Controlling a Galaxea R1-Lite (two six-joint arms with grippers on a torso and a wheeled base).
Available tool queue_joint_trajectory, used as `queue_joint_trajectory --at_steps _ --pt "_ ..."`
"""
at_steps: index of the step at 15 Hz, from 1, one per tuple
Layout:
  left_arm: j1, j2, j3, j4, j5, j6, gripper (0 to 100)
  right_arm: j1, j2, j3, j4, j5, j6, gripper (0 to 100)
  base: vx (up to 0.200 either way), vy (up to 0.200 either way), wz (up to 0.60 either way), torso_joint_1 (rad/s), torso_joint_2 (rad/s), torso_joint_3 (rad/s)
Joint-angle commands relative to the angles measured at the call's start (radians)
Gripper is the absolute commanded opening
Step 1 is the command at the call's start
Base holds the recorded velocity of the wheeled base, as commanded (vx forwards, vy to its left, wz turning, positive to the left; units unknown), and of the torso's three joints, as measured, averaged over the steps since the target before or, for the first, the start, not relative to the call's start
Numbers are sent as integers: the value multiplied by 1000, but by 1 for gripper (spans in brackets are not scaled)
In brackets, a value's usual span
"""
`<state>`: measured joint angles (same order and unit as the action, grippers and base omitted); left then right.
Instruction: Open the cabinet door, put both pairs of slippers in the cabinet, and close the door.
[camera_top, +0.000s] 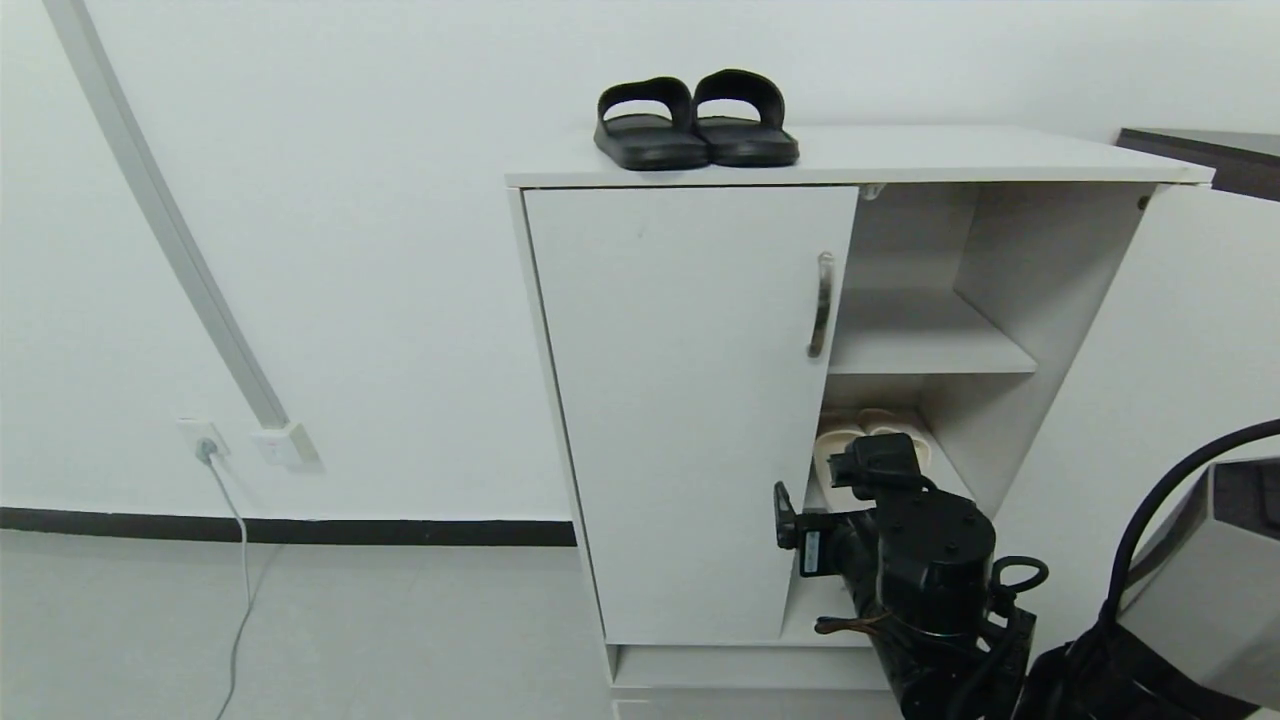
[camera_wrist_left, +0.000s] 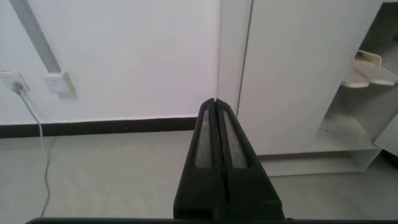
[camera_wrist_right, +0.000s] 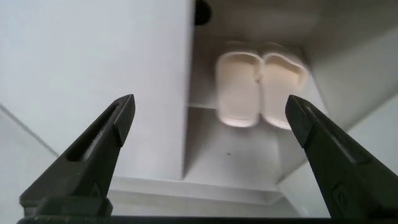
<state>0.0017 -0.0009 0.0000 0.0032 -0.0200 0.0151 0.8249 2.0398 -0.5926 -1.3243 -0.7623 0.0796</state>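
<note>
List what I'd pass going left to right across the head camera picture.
wall socket → black slippers → cream slippers → open cabinet door

Homelike room: shoe cabinet (camera_top: 690, 400), black slippers (camera_top: 697, 122), socket (camera_top: 203, 438).

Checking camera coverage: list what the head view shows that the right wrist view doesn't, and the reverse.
Head view adds: black slippers on the cabinet top, the door handle, a wall socket. Right wrist view adds: the right pincer standing open. Both: cream slippers inside the cabinet.
</note>
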Motion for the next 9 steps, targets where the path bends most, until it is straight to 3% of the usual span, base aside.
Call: queue_joint_trajectory --at_steps 1,3,9 --pt "0 1 0 0 0 0 0 0 7 7 -12 1 -7 100 0 200 0 7 2 -2" --pt "0 1 0 0 2 0 0 0 11 19 -49 12 -14 100 0 200 0 2 0 2" --pt "0 1 0 0 2 0 0 0 20 31 -50 31 -34 100 0 0 0 0 0 0"
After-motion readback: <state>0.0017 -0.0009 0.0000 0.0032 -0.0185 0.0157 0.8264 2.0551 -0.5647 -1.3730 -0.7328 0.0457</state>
